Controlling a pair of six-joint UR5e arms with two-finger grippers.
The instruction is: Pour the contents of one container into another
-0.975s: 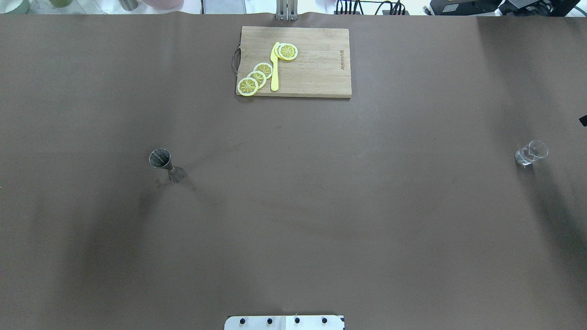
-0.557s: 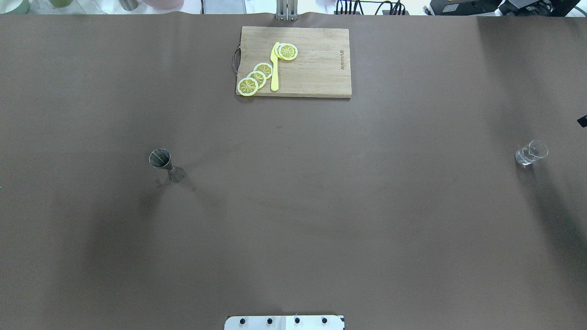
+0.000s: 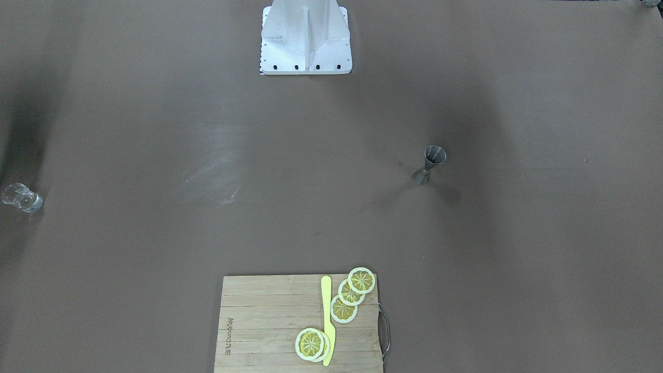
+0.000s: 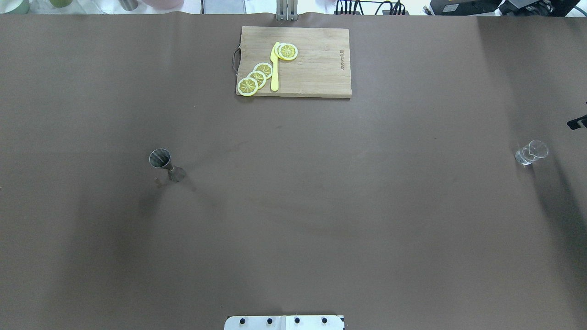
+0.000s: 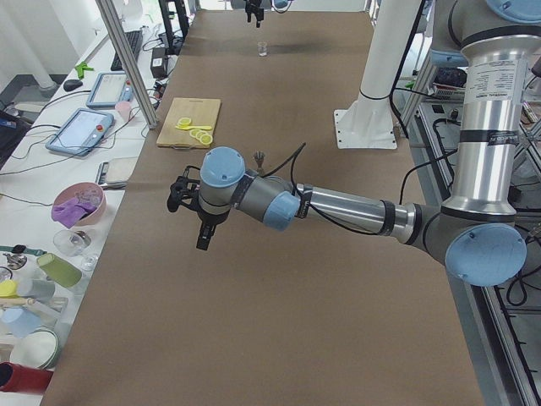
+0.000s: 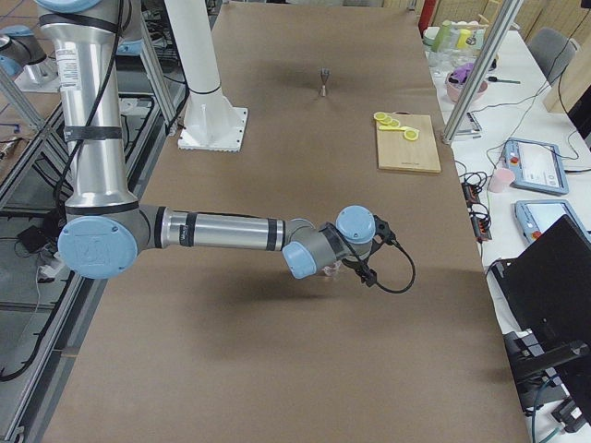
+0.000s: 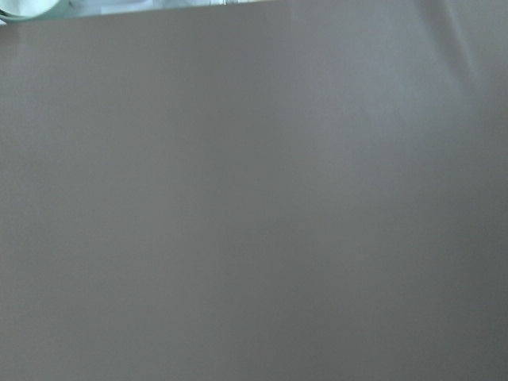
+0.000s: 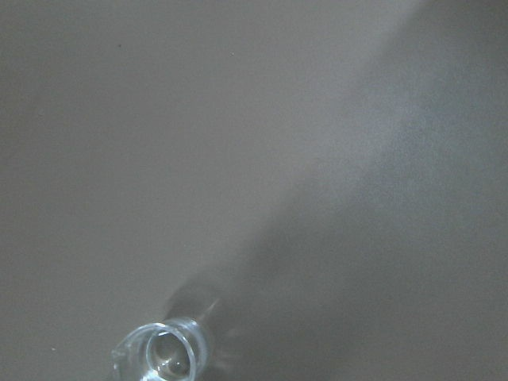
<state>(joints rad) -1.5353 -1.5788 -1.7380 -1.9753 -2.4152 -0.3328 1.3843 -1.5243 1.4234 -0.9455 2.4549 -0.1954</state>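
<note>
The silver-grey metal jigger [image 4: 166,165] stands upright on the brown table at left of centre, also seen as the jigger [image 3: 430,165] in the front-facing view. The small clear glass [image 4: 531,152] stands far right; the right wrist view looks down into the glass [image 8: 163,353]. My left gripper [image 5: 203,241] hangs above the table, out beyond the jigger [image 5: 259,158] toward the table's left end. My right gripper [image 6: 360,274] hovers close over the glass; only a black sliver of the right gripper [image 4: 577,123] shows overhead. Both grippers are wide open.
A wooden cutting board [image 4: 316,68] at the far middle carries several lemon slices [image 4: 257,78] and a yellow knife [image 4: 274,68]. The robot's white base plate [image 3: 305,36] sits at the near edge. Bowls and cups [image 5: 76,203] stand on a side bench.
The black part of the right gripper at the overhead view's right edge has crept further into view. The jigger and the glass have not moved.
</note>
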